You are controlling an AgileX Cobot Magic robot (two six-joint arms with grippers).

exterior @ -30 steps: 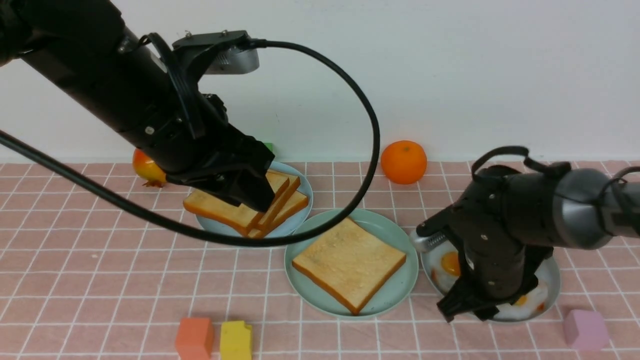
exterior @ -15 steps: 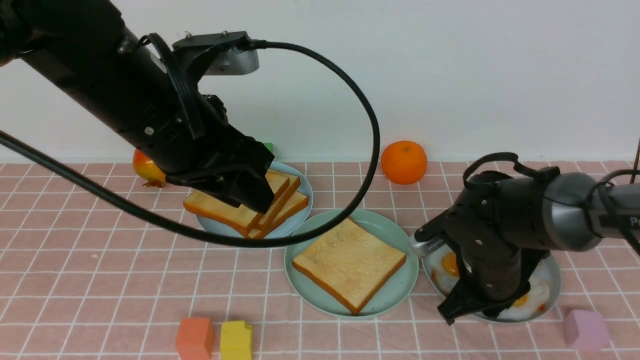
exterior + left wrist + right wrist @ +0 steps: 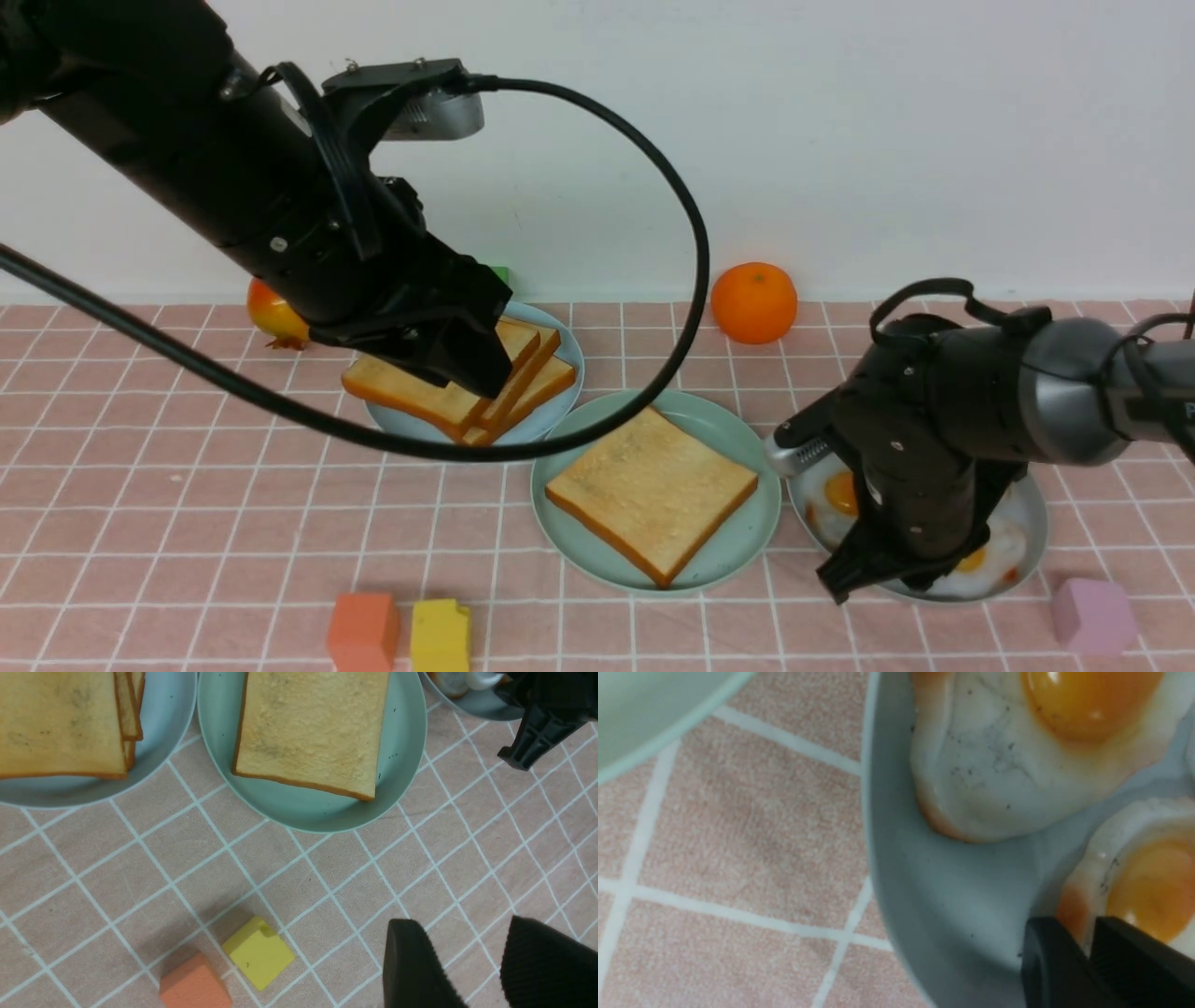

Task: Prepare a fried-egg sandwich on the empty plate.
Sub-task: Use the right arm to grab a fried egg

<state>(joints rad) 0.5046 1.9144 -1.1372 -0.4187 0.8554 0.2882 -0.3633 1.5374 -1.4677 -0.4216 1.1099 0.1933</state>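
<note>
Mostly hidden green block [image 3: 502, 274] (one corner)

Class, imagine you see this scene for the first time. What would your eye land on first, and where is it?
The big black left arm reaches in from the upper left, its left gripper open, hanging near the toast stack on the pale-blue plate. In the centre one toast slice lies on the mint-green plate. At the right, the right gripper pinches the edge of a fried egg on the grey-blue plate.
</note>
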